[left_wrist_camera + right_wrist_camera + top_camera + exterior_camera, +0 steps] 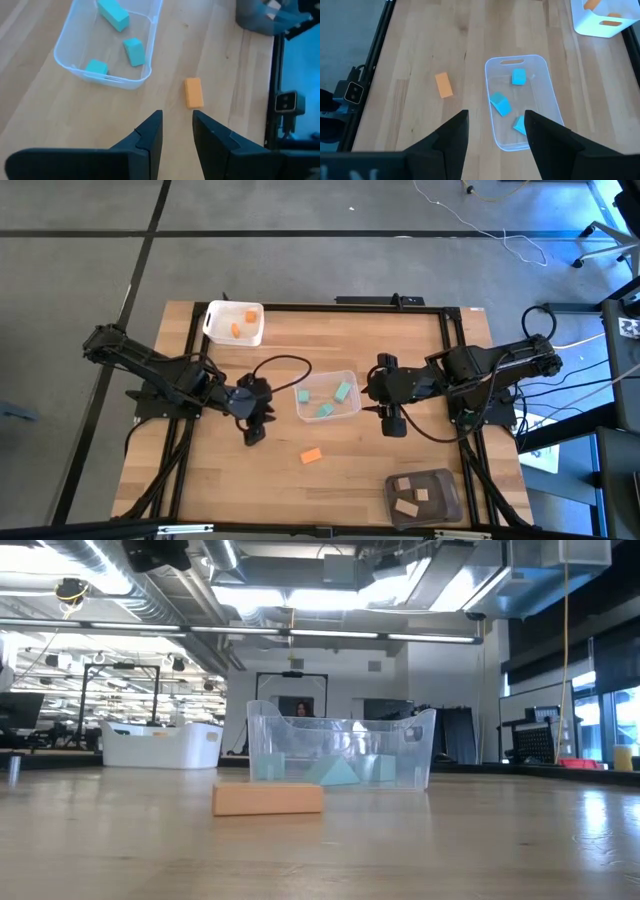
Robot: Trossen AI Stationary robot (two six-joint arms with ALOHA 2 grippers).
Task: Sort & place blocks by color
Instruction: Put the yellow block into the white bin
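One orange block [311, 455] lies flat on the bare table, near side of the clear tub [327, 395]; it also shows in the low view [268, 798]. Three teal blocks [343, 391] lie in the clear tub. Orange blocks [236, 330] sit in the white tub [234, 322], and tan blocks [406, 505] in the dark grey tub [423, 495]. My left gripper [255, 430] hovers open, left of the clear tub, with the orange block [193, 92] ahead of its fingers. My right gripper [392, 423] hovers open, right of the clear tub [522, 100]. Neither touches anything.
The white tub stands at the table's far left, the dark grey tub at the near right corner. A black frame [455, 340] runs along the table's edges. Bare wood lies around the orange block. A cable [285, 362] loops over the table by the left arm.
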